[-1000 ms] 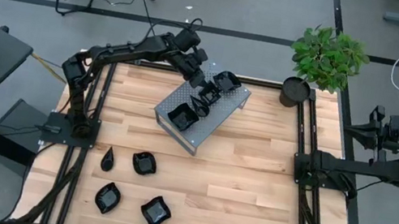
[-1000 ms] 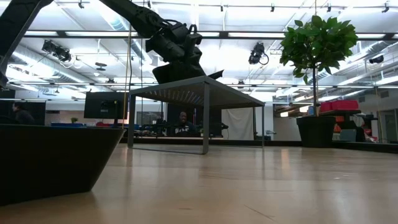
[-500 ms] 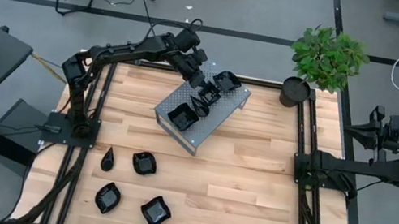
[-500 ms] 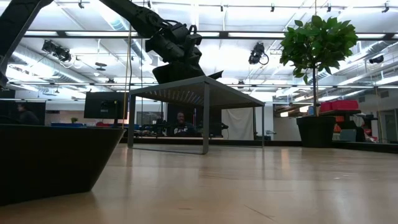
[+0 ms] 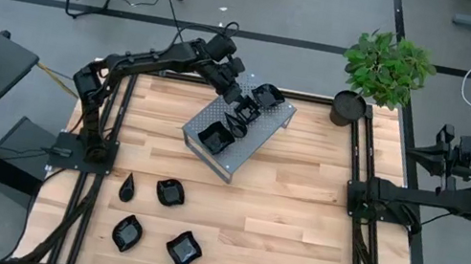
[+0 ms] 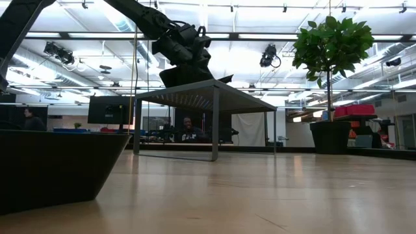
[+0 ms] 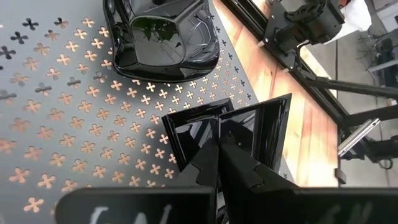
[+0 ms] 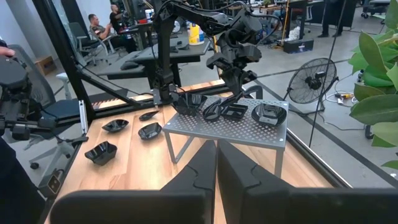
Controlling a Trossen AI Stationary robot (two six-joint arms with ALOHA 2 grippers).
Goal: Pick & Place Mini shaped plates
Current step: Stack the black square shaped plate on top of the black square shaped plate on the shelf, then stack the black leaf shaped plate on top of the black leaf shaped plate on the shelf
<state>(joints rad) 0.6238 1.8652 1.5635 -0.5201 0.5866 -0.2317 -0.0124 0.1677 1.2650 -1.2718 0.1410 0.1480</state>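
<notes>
Fingers of the left gripper (image 7: 217,146) pinch the square plate (image 7: 230,134) by its rim, holding it still over the perforated stand (image 5: 237,125); the right gripper (image 8: 216,163) idles, closed, beside the table.

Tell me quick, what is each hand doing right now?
Left hand: closed on a square plate over the metal stand.
Right hand: closed, empty, parked off the table.

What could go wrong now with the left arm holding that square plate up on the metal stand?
1. The left gripper pinches only the square plate's rim, so the glossy dish might slip or tip.
2. Another plate sits close by on the perforated stand; setting down or pulling away could nudge it.
</notes>
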